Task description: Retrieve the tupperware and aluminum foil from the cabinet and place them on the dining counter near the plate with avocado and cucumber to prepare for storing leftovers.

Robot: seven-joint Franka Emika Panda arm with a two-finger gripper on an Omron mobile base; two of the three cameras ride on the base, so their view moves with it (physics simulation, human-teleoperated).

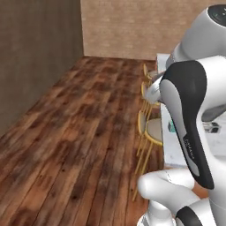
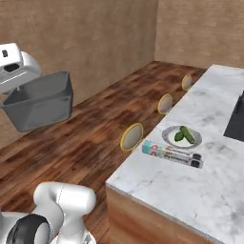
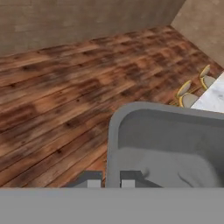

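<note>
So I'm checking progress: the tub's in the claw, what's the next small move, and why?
Probably carry the tub right, over the counter toward the plate: the claw grips its rim above bare floor, and the foil already lies by the plate.

wood floor, brick walls and yellow stools

a reddish-brown plank floor point(image 1: 75, 145) runs across the room. a tan brick wall point(image 1: 128, 26) closes the far end, and a darker brown wall point(image 1: 35, 57) lines one side. stools with yellow frames and pale grey seats point(image 1: 150, 128) stand in a row on the floor; from the right base view three round seats point(image 2: 132, 137) sit in line.
</note>
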